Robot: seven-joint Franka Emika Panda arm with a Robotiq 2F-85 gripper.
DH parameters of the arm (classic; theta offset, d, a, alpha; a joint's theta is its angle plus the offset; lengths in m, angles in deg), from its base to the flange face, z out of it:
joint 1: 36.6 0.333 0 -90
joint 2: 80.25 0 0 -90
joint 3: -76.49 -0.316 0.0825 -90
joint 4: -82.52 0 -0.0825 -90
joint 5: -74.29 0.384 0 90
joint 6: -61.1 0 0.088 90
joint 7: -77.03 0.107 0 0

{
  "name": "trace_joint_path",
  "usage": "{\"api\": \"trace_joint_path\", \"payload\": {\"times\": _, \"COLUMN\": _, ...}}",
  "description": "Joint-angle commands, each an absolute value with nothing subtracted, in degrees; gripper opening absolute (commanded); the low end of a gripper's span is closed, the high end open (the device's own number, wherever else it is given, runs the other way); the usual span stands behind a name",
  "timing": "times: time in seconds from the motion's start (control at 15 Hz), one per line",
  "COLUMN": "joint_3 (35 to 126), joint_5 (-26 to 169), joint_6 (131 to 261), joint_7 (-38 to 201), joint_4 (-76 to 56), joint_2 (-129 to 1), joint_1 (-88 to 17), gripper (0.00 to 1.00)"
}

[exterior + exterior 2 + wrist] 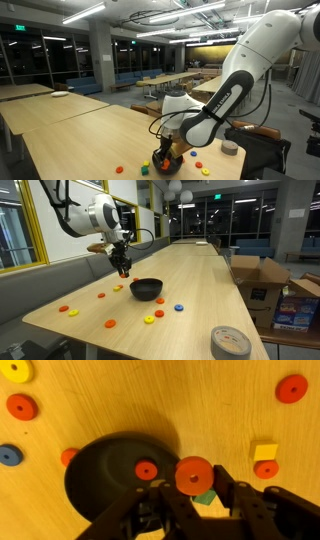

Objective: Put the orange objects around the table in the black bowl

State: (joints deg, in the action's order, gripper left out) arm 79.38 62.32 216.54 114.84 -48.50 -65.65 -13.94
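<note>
Orange piece (194,473) pinched in gripper (197,488), over black bowl (105,475) edge.

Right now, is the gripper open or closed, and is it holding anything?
The gripper is closed, holding an orange disc.

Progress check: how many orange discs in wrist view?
6 discs: one in the black bowl, one half under its rim, one in the jaws, one by the yellow block, one top left, one top right; others possibly hidden.

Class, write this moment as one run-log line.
gripper: shut on orange disc | place: over edge of black bowl | in bowl: another orange disc
</note>
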Motion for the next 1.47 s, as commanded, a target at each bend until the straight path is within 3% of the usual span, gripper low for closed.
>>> {"api": "trace_joint_path", "payload": {"times": 0.0, "joint_3": 80.3, "joint_5": 57.6, "joint_6": 216.2, "joint_7": 117.2, "joint_4": -46.0, "joint_2": -63.5, "joint_1": -15.6, "gripper": 0.25}}
{"api": "trace_joint_path", "payload": {"times": 0.53, "joint_3": 82.5, "joint_5": 57.7, "joint_6": 215.5, "joint_7": 116.8, "joint_4": -38.3, "joint_2": -54.1, "joint_1": -17.0, "gripper": 0.26}}
{"api": "trace_joint_path", "payload": {"times": 0.6, "joint_3": 82.7, "joint_5": 58.1, "joint_6": 215.5, "joint_7": 116.5, "joint_4": -37.6, "joint_2": -53.0, "joint_1": -17.1, "gripper": 0.67}}
{"api": "trace_joint_path", "payload": {"times": 0.67, "joint_3": 82.8, "joint_5": 58.4, "joint_6": 215.3, "joint_7": 116.2, "joint_4": -36.8, "joint_2": -52.0, "joint_1": -17.1, "gripper": 0.68}}
{"api": "trace_joint_path", "payload": {"times": 0.93, "joint_3": 82.9, "joint_5": 59.5, "joint_6": 214.2, "joint_7": 115.6, "joint_4": -35.0, "joint_2": -49.3, "joint_1": -17.2, "gripper": 0.97}}
{"api": "trace_joint_path", "payload": {"times": 1.4, "joint_3": 82.9, "joint_5": 60.2, "joint_6": 212.3, "joint_7": 116.6, "joint_4": -39.3, "joint_2": -53.5, "joint_1": -16.4, "gripper": 1.00}}
